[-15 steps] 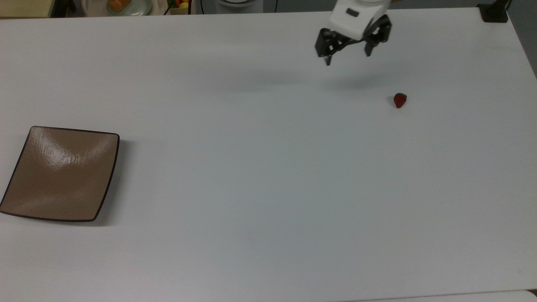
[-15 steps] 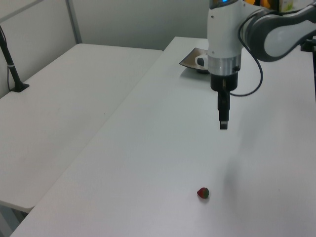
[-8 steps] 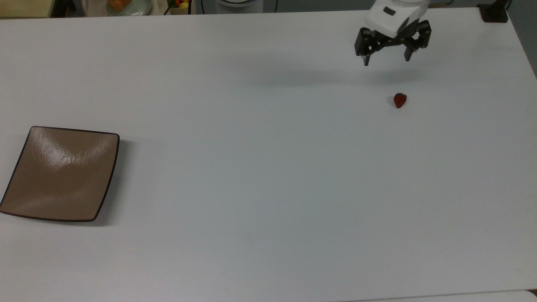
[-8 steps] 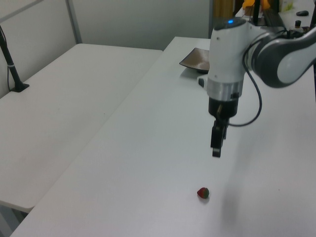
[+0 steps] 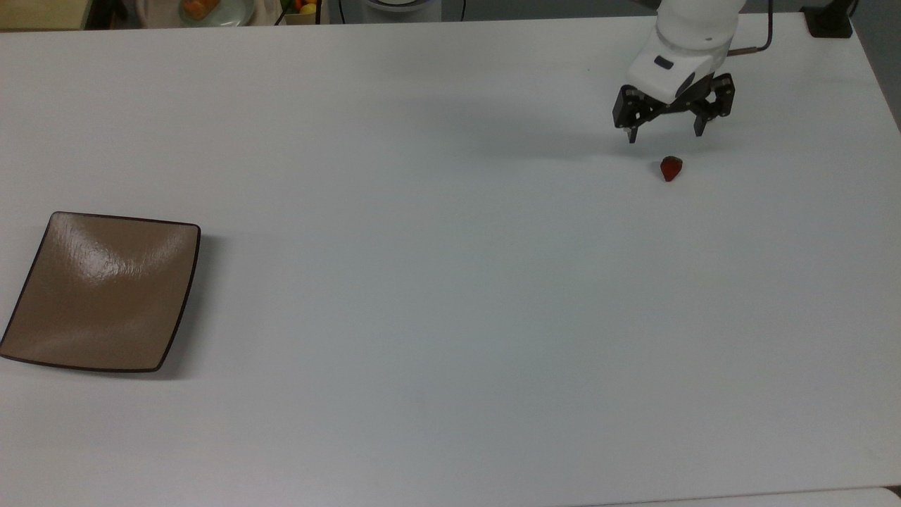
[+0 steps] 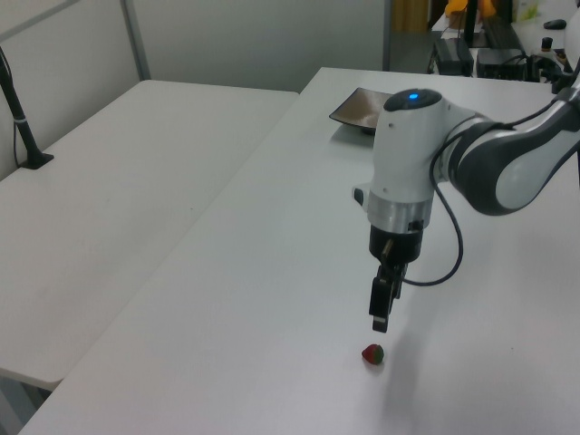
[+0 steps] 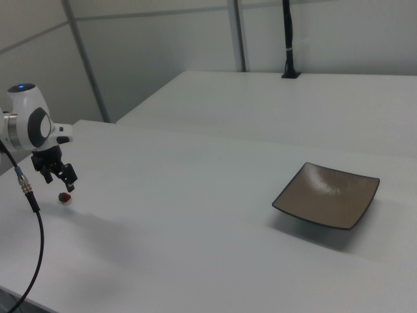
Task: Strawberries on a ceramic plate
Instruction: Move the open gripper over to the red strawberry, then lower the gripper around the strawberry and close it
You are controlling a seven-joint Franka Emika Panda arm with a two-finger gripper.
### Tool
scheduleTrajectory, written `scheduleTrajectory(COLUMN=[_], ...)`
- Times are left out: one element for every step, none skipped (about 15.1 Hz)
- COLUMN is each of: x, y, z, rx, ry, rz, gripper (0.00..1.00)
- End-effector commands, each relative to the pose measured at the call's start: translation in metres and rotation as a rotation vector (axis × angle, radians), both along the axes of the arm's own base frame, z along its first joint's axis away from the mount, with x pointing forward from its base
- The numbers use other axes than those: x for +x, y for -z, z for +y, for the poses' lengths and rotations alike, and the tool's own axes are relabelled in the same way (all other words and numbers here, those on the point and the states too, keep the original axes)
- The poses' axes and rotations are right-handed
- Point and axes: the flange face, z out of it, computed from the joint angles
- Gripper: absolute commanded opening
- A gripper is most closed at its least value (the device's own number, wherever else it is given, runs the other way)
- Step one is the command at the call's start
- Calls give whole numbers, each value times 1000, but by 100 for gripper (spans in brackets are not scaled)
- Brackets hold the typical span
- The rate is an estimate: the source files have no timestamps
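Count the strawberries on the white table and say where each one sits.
1. The strawberry lies on the white table toward the top view's upper right, just below the open claw, far from the ceramic plate.

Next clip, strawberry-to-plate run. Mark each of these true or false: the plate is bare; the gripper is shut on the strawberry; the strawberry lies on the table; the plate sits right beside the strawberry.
1. The ceramic plate is bare. True.
2. The gripper is shut on the strawberry. False: its fingers are spread, above the berry and not touching it.
3. The strawberry lies on the white table. True.
4. The plate sits right beside the strawberry. False: they are far apart, the plate at the top view's left, the berry at the top view's right.
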Motion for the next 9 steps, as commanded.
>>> scheduleTrajectory(x=[-2, -1, -2, -2, 0, 0, 1, 1, 1], y=[17, 20, 22, 29, 31, 35, 40, 44, 46], z=[14, 15, 17, 20, 21, 23, 23, 23, 25], rx=[-4, -1, 2, 8, 19, 23, 21, 13, 11], ry=[-13, -17, -21, -23, -21, -25, -34, -45, -53], rz=[-31, -38, -40, -39, -47, -54, -64, -72, -80], gripper=[100, 100, 100, 100, 100, 100, 100, 99, 99])
